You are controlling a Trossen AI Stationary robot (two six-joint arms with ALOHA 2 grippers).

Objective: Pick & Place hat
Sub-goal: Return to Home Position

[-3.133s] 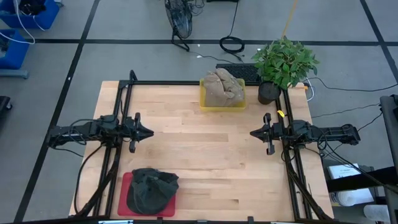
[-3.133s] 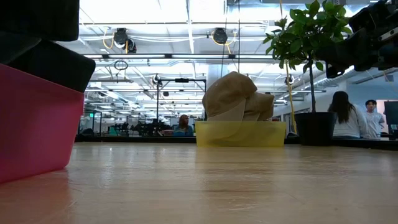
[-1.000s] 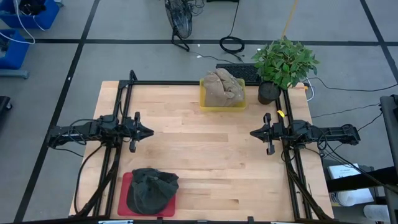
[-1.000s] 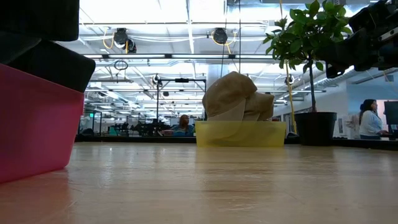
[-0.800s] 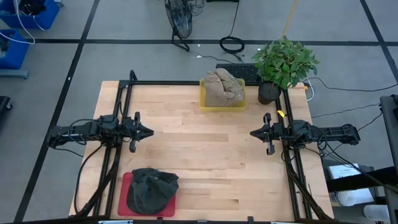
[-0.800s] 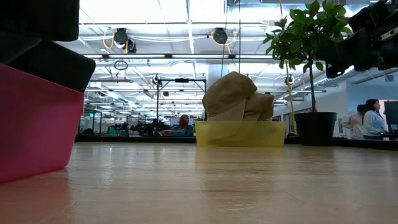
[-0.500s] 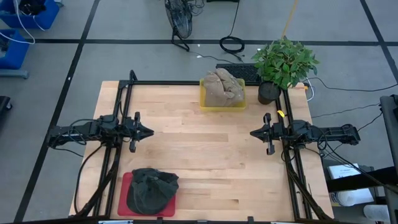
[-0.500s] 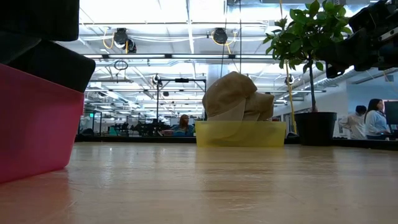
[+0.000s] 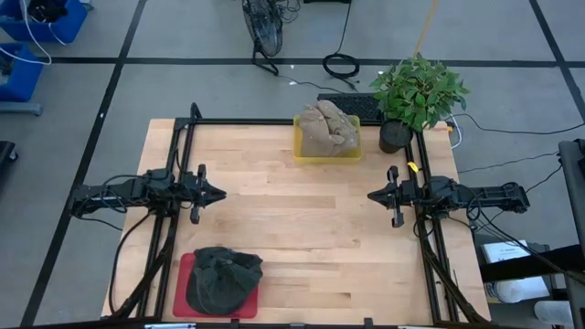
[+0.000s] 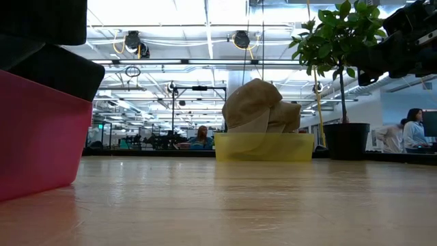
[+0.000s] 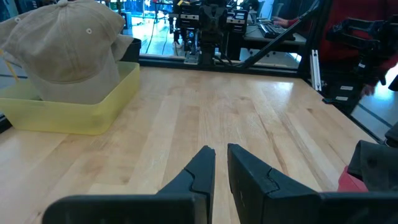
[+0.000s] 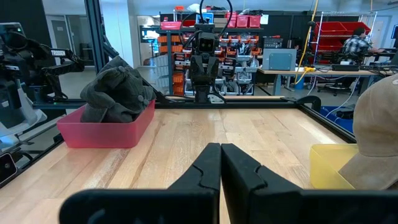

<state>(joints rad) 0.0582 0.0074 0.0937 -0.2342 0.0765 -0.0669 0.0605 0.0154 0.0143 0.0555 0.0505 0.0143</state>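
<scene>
Tan hats [image 9: 326, 128] are heaped in a yellow bin [image 9: 326, 154] at the table's far edge; they also show in the low view [image 10: 258, 106] and the left wrist view [image 11: 68, 53]. Dark grey hats [image 9: 222, 279] lie in a red bin [image 9: 183, 274] at the near left; they also show in the right wrist view [image 12: 118, 93]. My left gripper [image 9: 220, 195] hovers at the table's left side, slightly open and empty, its fingers [image 11: 205, 169] almost together. My right gripper [image 9: 371, 196] hovers at the right side, shut and empty, as the right wrist view [image 12: 221, 155] shows.
A potted plant [image 9: 416, 96] stands at the table's far right corner, beside the yellow bin. A black metal frame [image 9: 274, 122] runs along the table's far, left and right edges. Bare wood [image 9: 302, 219] lies between the two grippers. People [image 10: 410, 130] show in the room beyond.
Both arms and the hats have kept still. Only people in the room beyond the table have moved.
</scene>
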